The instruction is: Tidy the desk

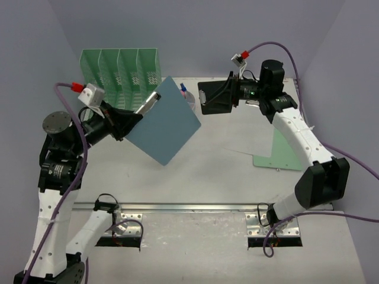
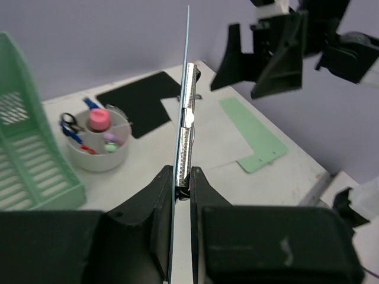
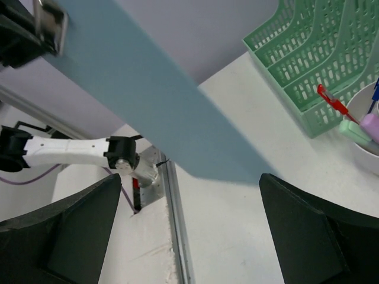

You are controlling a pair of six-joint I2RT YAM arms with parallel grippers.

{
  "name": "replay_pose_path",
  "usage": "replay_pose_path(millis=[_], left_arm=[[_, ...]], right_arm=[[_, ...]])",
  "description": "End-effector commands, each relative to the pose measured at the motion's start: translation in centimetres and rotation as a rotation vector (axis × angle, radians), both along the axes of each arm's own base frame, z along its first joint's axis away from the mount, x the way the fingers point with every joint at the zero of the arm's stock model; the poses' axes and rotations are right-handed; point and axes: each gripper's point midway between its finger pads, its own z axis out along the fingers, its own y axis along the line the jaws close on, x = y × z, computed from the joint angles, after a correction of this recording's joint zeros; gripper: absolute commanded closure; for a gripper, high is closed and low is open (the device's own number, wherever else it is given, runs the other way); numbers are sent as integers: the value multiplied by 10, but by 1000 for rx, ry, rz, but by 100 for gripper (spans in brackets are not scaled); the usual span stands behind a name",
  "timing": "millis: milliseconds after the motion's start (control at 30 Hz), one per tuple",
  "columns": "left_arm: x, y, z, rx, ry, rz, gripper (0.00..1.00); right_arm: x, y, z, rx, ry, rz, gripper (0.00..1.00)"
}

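A blue clipboard [image 1: 169, 121] hangs tilted above the white desk [image 1: 207, 177]. My left gripper [image 1: 137, 115] is shut on its metal clip end. In the left wrist view the board stands edge-on [image 2: 188, 35], with its silver clip [image 2: 188, 112] just beyond my left gripper's fingertips. The right gripper [image 1: 224, 94] hovers at the back right, just off the board's far corner, open and holding nothing. In the right wrist view the blue clipboard [image 3: 148, 100] slants across ahead of the wide-apart right gripper [image 3: 189, 189].
A mint-green file rack [image 1: 121, 71] stands at the back left. Beside it is a white cup [image 2: 98, 145] of pens and scissors. A black clipboard [image 2: 142, 100], a white sheet [image 1: 249, 139] and a green folder [image 1: 275, 151] lie on the right. A metal rail [image 1: 189, 207] runs along the front.
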Motion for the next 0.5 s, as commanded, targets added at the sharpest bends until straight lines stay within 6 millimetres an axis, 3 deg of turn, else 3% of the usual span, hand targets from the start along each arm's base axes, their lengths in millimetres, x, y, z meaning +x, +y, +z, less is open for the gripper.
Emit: replay_pose_path(millis=[0, 133, 233, 267, 300, 333, 367, 433, 467], left_arm=[[4, 50, 41, 46, -113, 320, 100], [-7, 90, 95, 66, -251, 543, 100], [-5, 120, 116, 111, -298, 708, 100], [-10, 132, 133, 105, -327, 773, 100], [-1, 138, 135, 169, -330, 799, 100], [-6, 143, 152, 176, -363, 828, 100], [7, 149, 148, 215, -332, 860, 100], [9, 159, 162, 283, -366, 905, 100], [24, 162, 159, 341, -351, 911, 100]], right_arm=[[-1, -7, 4, -59, -112, -47, 1], [-4, -9, 2, -67, -123, -54, 1], [-5, -9, 2, -67, -123, -49, 1], [-5, -9, 2, -68, -120, -49, 1], [-6, -9, 2, -67, -123, -47, 1], [-5, -9, 1, -68, -120, -47, 1], [-5, -9, 1, -68, -118, -46, 1], [-6, -8, 1, -67, -119, -40, 1], [-5, -8, 1, -67, -119, -38, 1]])
